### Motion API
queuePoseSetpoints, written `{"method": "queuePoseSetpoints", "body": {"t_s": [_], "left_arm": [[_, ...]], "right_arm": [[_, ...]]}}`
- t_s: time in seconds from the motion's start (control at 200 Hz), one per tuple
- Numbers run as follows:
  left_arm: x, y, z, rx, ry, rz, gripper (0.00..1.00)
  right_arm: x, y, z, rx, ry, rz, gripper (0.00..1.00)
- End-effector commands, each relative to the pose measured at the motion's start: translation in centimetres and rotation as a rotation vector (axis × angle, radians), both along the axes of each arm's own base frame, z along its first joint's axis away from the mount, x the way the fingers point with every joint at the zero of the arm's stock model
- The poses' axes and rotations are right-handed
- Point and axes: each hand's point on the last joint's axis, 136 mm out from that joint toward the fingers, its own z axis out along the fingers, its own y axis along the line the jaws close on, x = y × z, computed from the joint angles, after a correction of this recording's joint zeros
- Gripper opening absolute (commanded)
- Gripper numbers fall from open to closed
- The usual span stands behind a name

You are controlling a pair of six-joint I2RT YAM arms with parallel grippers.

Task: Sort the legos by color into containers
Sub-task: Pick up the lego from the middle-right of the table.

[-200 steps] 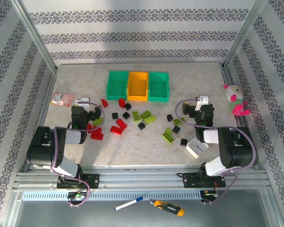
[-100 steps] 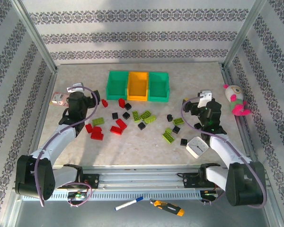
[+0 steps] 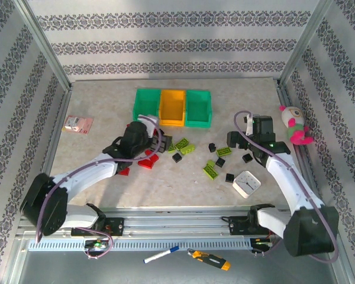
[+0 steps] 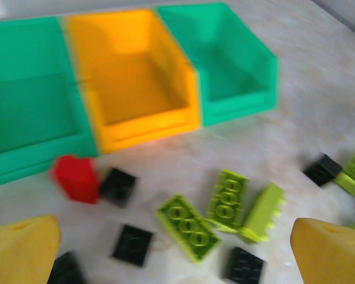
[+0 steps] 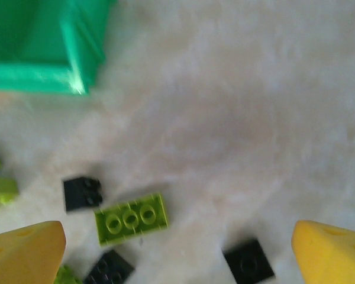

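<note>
Three joined containers [image 3: 171,107] stand at the back: green, orange [image 4: 133,77], green [image 4: 231,65]. Red, lime and black legos lie scattered in front of them. My left gripper [image 3: 157,142] is open and empty above the middle pile; between its yellow fingertips [image 4: 21,248] lie lime bricks [image 4: 189,228] and black squares [image 4: 133,242], with a red brick [image 4: 77,177] nearer the bins. On the right, my other gripper [image 3: 236,144] hangs open over a flat lime brick [image 5: 131,218] and black squares [image 5: 248,260]. Red bricks [image 3: 147,158] lie under the left arm.
A white timer [image 3: 247,183] sits near the front right, by a black brick [image 3: 229,177]. A pink card [image 3: 78,123] lies at the left edge and a plush toy [image 3: 296,124] at the right wall. Metal frame posts bound the table.
My left arm has swung right, from beside the pink card to the middle pile in front of the bins. The right arm has stretched out toward the lime and black bricks. Both stay open.
</note>
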Motion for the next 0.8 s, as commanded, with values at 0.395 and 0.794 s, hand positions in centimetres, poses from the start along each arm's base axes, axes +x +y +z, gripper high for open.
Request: {"method": "queuePoseSetpoints", "body": {"t_s": [0.395, 0.794], "left_arm": [[-3.5, -13.4, 2.1, -0.013, -0.113, -0.484, 0.99], [-4.4, -14.8, 1.4, 0.019, -0.120, -0.542, 0.99]], "right_arm": [[-3.3, -3.6, -7.9, 0.073, 0.468, -0.315, 0.89], [-0.6, -4.1, -10.3, 0.378, 0.449, -0.729, 0.65]]}}
